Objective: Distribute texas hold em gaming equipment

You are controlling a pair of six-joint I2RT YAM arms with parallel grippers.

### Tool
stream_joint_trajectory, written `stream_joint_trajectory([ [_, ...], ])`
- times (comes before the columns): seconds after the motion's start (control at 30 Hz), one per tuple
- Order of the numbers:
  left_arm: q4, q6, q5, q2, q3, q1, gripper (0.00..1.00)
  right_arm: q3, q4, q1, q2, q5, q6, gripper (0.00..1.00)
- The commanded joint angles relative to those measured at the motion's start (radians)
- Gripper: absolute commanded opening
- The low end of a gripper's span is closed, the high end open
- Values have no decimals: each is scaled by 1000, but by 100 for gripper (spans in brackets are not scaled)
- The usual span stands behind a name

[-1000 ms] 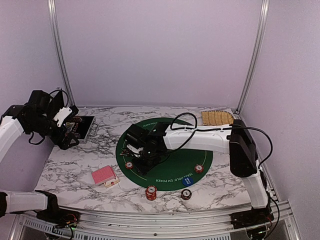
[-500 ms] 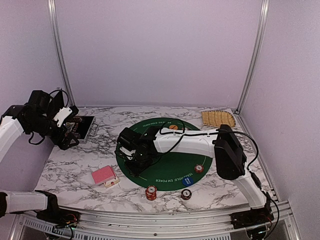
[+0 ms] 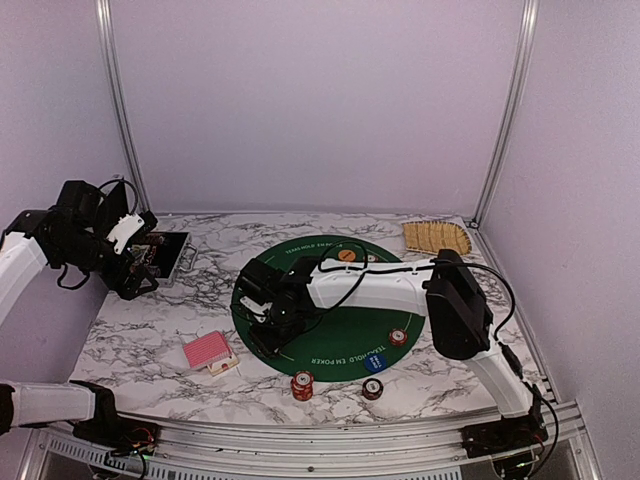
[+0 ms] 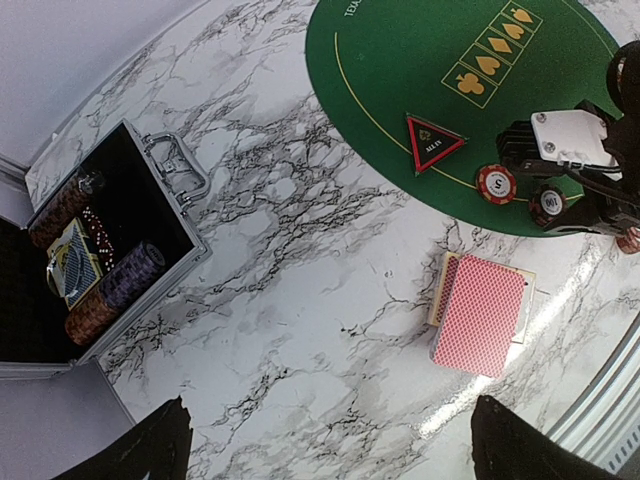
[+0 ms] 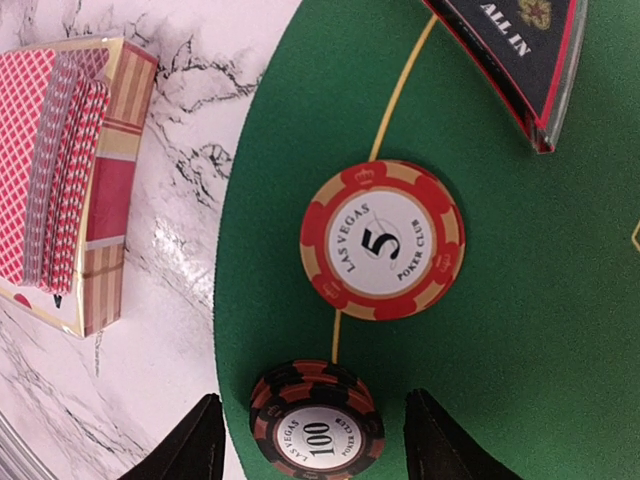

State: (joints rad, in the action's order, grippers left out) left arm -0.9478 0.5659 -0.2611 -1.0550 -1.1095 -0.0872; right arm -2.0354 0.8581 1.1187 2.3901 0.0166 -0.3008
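My right gripper [image 5: 312,445] stands open low over the left edge of the green poker mat [image 3: 340,330]. A small stack of black-and-red "100" chips [image 5: 317,425] rests on the mat between its fingers, with a gap on each side. Just beyond lie a red "5" chip [image 5: 382,240] and the black triangular "ALL IN" marker [image 5: 520,50]. The red-backed card deck [image 3: 208,351] lies on the marble left of the mat. My left gripper [image 4: 335,450] hangs open and empty high over the table's left side.
The open black-and-silver case [image 3: 165,255] with chips inside sits at the back left, the tan woven tray [image 3: 435,237] at the back right. An orange disc [image 3: 346,255], a blue disc [image 3: 374,362] and more chips [image 3: 302,384] lie on and near the mat's edges.
The right gripper moved left to the mat's left edge, then spread its jaws away from the black chip stack, which now rests on the mat. The left arm has not moved.
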Motion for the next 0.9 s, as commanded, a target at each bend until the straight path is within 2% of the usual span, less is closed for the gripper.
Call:
stream_joint_trajectory([
  [0.0, -21, 1, -14, 7, 0, -3, 99, -1, -22, -3, 1, -12, 9, 61],
  [0.17, -22, 0, -11, 5, -5, -3, 99, -3, -5, -6, -70, -65, 6, 61],
  [0.33, -22, 1, -9, 3, -10, -3, 99, 96, 10, -6, -223, -115, -13, 68],
  [0.63, -21, 3, -3, -2, -12, -3, 99, 561, 45, -8, -603, -142, -111, 82],
  [0.87, -22, 4, -18, -6, -13, -3, 99, 806, 77, -7, -782, -112, -193, 90],
])
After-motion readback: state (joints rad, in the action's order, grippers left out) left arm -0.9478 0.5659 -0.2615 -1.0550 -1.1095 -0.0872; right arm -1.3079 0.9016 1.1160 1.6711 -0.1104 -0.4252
